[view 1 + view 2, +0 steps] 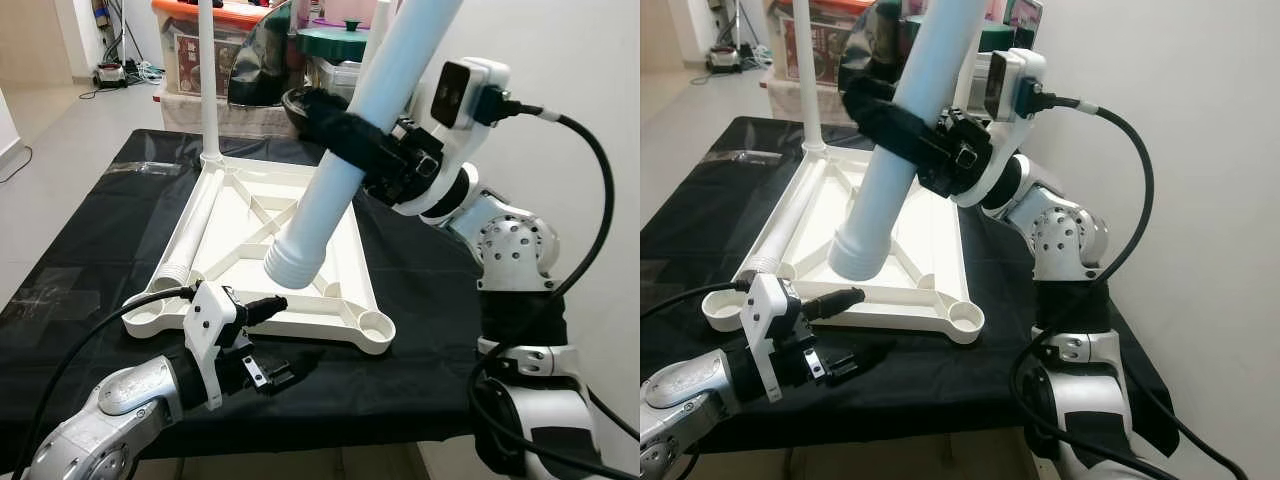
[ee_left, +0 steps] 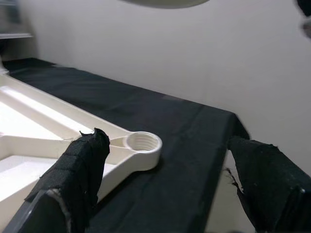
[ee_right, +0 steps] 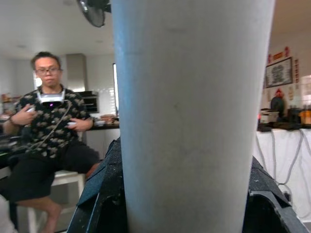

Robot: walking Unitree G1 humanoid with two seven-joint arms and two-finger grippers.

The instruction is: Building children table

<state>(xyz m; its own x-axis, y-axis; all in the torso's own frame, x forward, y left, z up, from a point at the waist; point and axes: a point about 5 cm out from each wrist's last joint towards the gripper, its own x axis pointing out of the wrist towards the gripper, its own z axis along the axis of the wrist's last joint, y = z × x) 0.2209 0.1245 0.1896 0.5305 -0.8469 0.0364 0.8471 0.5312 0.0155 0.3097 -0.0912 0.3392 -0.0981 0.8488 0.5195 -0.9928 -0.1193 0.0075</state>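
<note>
Above the tabletop (image 1: 345, 300), right gripper (image 1: 345, 135) fingers clamp slanted leg (image 1: 345, 165), threaded end down; left gripper (image 2: 170, 184) agape

Black cloth (image 1: 420, 290); storage bins (image 1: 200, 50); seated person (image 3: 48, 141).

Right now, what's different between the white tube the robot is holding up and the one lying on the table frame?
The held leg hangs tilted in the air, its ribbed end pointing down over the upturned tabletop; the lying leg rests flat along the tabletop's left edge. The right gripper is clamped around the held leg, while nothing grips the lying leg. The held leg looks thicker, probably because it is nearer the camera. Both are white tubes with ribbed ends.
</note>
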